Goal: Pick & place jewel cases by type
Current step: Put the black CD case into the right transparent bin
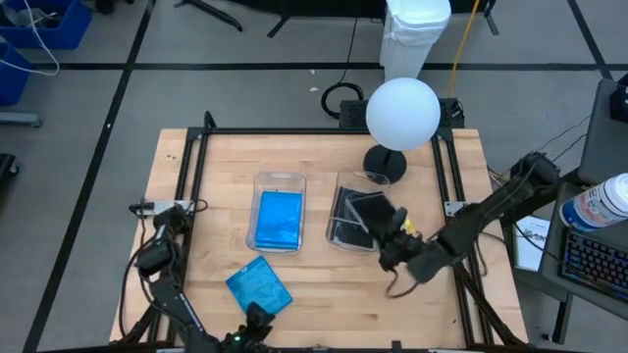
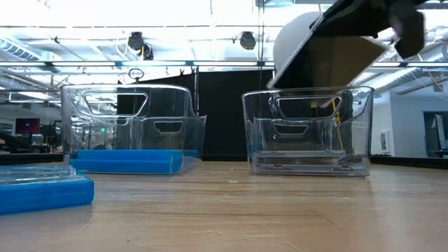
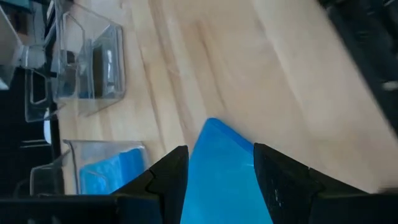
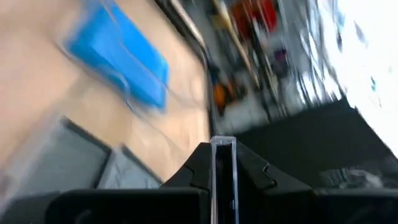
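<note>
A blue jewel case (image 1: 258, 286) lies flat on the table near its front edge. My left gripper (image 3: 217, 180) is open, and its fingers are above the case's near part. A clear bin (image 1: 278, 186) holds blue cases (image 1: 278, 218). To its right, a second clear bin (image 1: 345, 181) holds dark cases (image 1: 345, 230). My right gripper (image 1: 392, 240) is shut on a dark, clear-edged jewel case (image 1: 365, 209), tilted over that right bin (image 2: 308, 133). My left gripper has the blue case (image 3: 217, 155) below its fingers (image 3: 168, 180), which slant down at it from the table's near side. Whether the fingers touch it, I cannot tell. The case rests flat on the table. My right gripper pinches the dark case by one thin edge (image 4: 224, 174) between its two fingers. It comes from the table's right side, nearly level. The case (image 2: 329, 42) is lifted clear and tilted, and its free lower end (image 2: 274, 82) sits just above the bin's rim.
A lamp with a white globe (image 1: 402, 113) and a black base (image 1: 385, 162) stands just behind the right bin. A black frame (image 1: 196, 167) runs along the table's sides. Bare wood (image 1: 334, 294) lies in front of the bins.
</note>
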